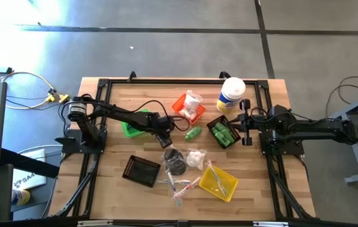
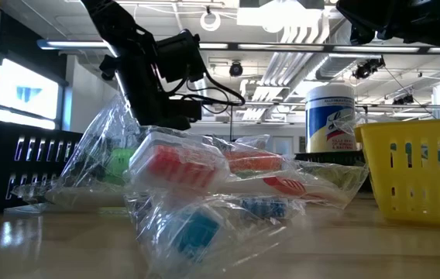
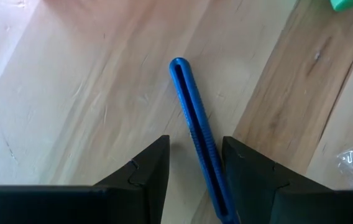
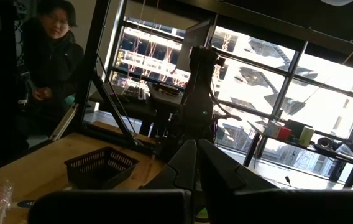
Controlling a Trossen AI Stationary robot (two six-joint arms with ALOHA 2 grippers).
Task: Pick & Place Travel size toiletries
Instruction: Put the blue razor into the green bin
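Note:
A thin dark blue piece (image 3: 194,121) lies flat on the wooden table. My left gripper (image 3: 195,149) (image 1: 164,140) hangs over it, open, pointing down, with one finger on either side of the piece's near end. Other toiletries are scattered around: a green mini bottle (image 1: 193,132), a white crinkly packet (image 1: 196,157), dark pieces (image 1: 174,161) and clear-wrapped sticks (image 1: 179,185) (image 2: 204,178). Green bottles lie in a black bin (image 1: 224,133) and white packets in an orange bin (image 1: 190,106). My right gripper (image 1: 247,123) (image 4: 195,163) waits shut near the table's right side. My left gripper comes at the blue piece from above, its fingers standing across the near end. The piece runs close along one finger (image 3: 245,177). I cannot tell whether that finger touches it. The piece rests on the table.
A green bin (image 1: 135,123) sits under the left arm, a second black bin (image 1: 141,171) and a yellow bin (image 1: 220,183) near the front edge. The tall white-lidded canister (image 1: 231,94) stands at the far right. A person (image 4: 46,68) stands beyond the table.

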